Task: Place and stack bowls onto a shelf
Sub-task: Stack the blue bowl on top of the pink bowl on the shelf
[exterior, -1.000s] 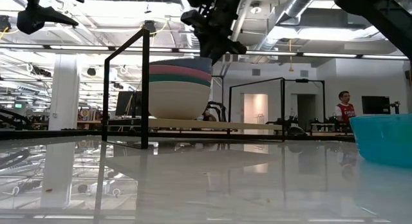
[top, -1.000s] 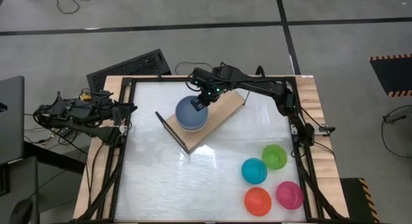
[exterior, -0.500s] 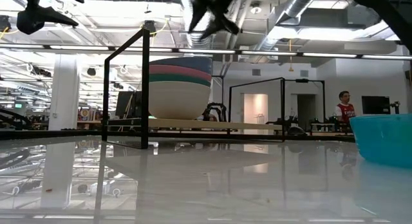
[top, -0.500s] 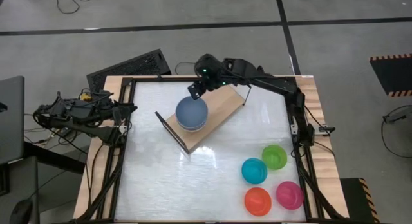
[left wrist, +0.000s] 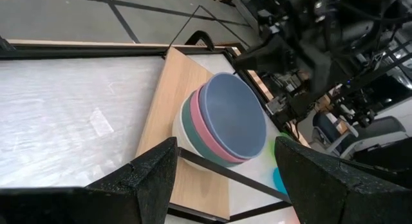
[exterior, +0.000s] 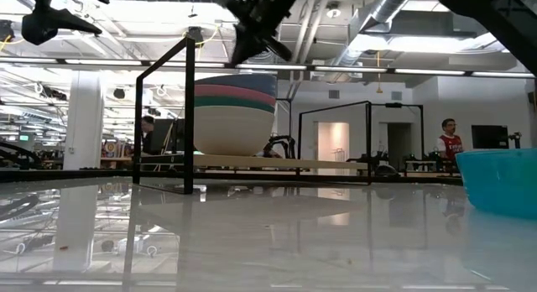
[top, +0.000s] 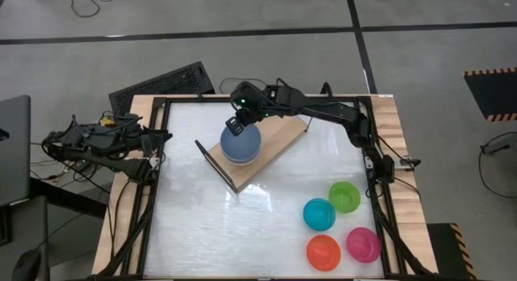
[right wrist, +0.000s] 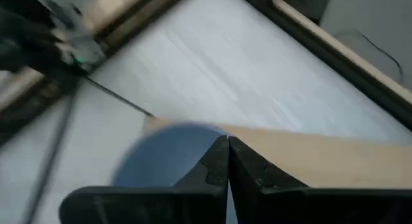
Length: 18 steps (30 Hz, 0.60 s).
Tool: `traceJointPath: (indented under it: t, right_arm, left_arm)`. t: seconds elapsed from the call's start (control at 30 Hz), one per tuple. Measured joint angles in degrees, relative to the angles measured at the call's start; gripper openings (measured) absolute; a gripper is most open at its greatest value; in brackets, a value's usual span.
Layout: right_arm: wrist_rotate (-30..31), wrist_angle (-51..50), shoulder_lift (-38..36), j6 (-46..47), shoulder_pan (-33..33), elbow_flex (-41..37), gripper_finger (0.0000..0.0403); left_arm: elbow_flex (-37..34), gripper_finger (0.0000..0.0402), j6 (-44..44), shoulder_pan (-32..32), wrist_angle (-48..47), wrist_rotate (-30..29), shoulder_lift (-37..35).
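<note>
Bowls, plastic: four large ones are nested on the shelf, and four small ones sit loose at the bench's near right; judged light, stiff, slick-walled, best pinched at the rim. Right claw is shut empty above the stack; left claw is parked open at the bench's left edge.

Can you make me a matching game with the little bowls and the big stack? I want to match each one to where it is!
Things:
1. green bowl
2. red bowl
3. magenta bowl
4. stack of big bowls

Places:
A. on the wooden shelf
B. beside the red bowl, nearest the table's right edge
C. directly in front of the teal bowl
D. beside the teal bowl

Pairs: 1-D, 2-C, 3-B, 4-A
</note>
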Motion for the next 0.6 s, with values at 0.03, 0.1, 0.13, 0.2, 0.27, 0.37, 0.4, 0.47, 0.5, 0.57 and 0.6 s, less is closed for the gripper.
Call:
traceJointPath:
  t: [0.03, 0.1, 0.13, 0.2, 0.27, 0.37, 0.4, 0.47, 0.5, 0.57, 0.6]
  right_arm:
    - [0.3, -0.5, 0.1, 0.0, -0.2, 0.0, 0.0033]
    - [1.1, -2.4, 0.1, -0.2, -0.6, 0.0, 0.0027]
    - [1.2, -3.1, 0.1, -0.6, -0.6, 0.0, 0.0021]
    - [2.0, -3.2, 0.1, -1.6, -0.2, 0.0, 0.0017]
    - [3.3, -4.3, -0.8, -1.9, 0.5, 0.0, 0.0017]
    - [6.9, -6.1, -4.5, -2.1, 2.4, 0.0, 0.0017]
    - [9.0, -8.1, -6.1, -2.2, 3.2, 0.0, 0.0017]
    - [13.8, -11.6, -8.7, -3.0, 5.2, 0.1, 0.0017]
    - [15.8, -12.7, -9.9, -3.4, 6.1, 0.1, 0.0017]
    - [18.3, -16.5, -12.3, -3.7, 7.7, 0.0, 0.0017]
    - [18.9, -18.0, -13.6, -3.7, 8.4, 0.0, 0.0017]
  left_arm:
    - [0.0, 0.0245, -0.1, 0.0, 0.0, 0.0, 0.0]
    - [0.0, 0.0245, -0.1, 0.0, 0.0, 0.0, 0.0]
    - [0.0, 0.0245, -0.1, 0.0, -0.1, 0.0, 0.0]
    - [0.0, 0.0245, -0.1, 0.0, -0.4, 0.0, 0.0]
    - [0.0, 0.0245, -0.2, 0.0, -0.5, 0.0, 0.0]
    - [0.0, 0.0245, -1.1, 0.0, -1.3, -0.1, 0.0]
    - [0.0, 0.0245, -1.2, 0.0, -1.3, -0.1, 0.0]
    - [0.0, 0.0245, -1.2, 0.0, -1.3, -0.5, 0.0]
    - [0.0, 0.0245, -1.2, 0.0, -1.3, -0.7, 0.0]
    - [0.0, 0.0245, -1.3, 0.0, -1.2, -1.4, 0.0]
    - [0.0, 0.0245, -1.3, 0.0, -1.2, -1.8, 0.0]
